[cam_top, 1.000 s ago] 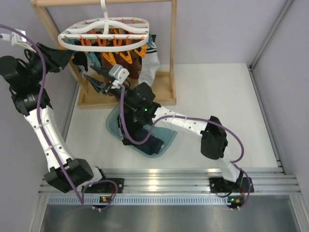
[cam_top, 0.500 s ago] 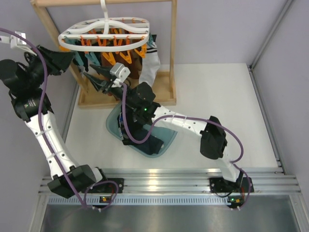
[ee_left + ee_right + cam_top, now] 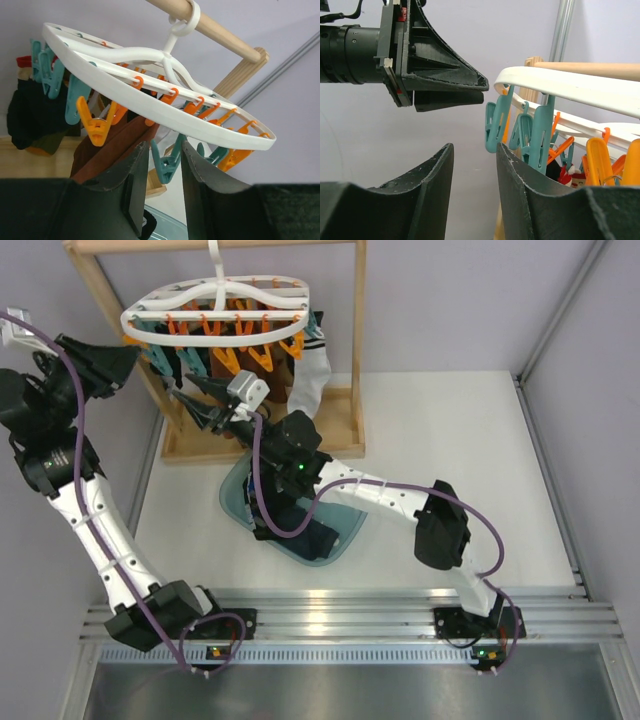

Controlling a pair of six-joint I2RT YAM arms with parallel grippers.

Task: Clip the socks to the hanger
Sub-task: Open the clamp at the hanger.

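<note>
free: table (image 3: 450, 440) right of rack (image 3: 358, 340) | blocked: clips (image 3: 95, 125) crowding under hanger (image 3: 135, 53)

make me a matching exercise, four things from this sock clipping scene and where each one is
Things:
1 hanger
2 teal basin
3 white striped sock
4 left gripper

Places:
a on the table, under the right arm
b raised beside the hanger's left end, holding nothing
c hooked over the wooden bar
d hanging at the hanger's right end

Pairs: 1-c, 2-a, 3-d, 4-b
</note>
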